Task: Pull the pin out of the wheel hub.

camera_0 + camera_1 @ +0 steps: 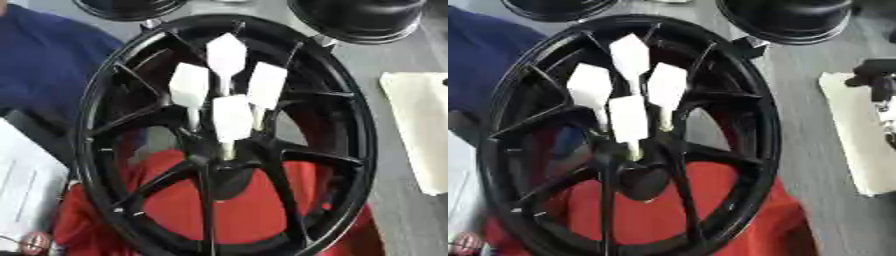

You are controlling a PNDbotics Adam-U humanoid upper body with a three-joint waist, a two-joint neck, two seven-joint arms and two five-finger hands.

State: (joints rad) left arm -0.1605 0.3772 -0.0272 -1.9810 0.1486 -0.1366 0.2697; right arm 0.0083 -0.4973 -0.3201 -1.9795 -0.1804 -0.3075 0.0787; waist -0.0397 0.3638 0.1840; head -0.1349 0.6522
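**All four pins still seated, nothing pulled yet**

The black wheel hub (223, 135) fills most of my view, lying flat below me with its spokes fanning out from the centre. Behind and beneath it lies something red (245, 205), showing through the lower gaps between the spokes, and a blue shape (44, 60) sits off to the upper left. A pale flat slab (420, 125) rests on the grey table (815, 165) to the right of the rim, apart from it.

Now the things that matter. Four white pins cluster around the hub centre, each with a thick blocky head on a thin stem running down into the hub: one highest (227, 56), one to its left (189, 85), one to its right (267, 85), and the lowest and nearest (232, 119), whose stem meets the hub at a small light-coloured tip. By my reading all four are still in place, so the task has not yet begun in earnest.

My right hand (872, 77) shows only as a dark shape at the right edge of the right eye view, over the slab and well away from the pins (I cannot tell how its fingers are set). My left hand shows nowhere. Reaching in, closing on a pin head and drawing it out all remain.
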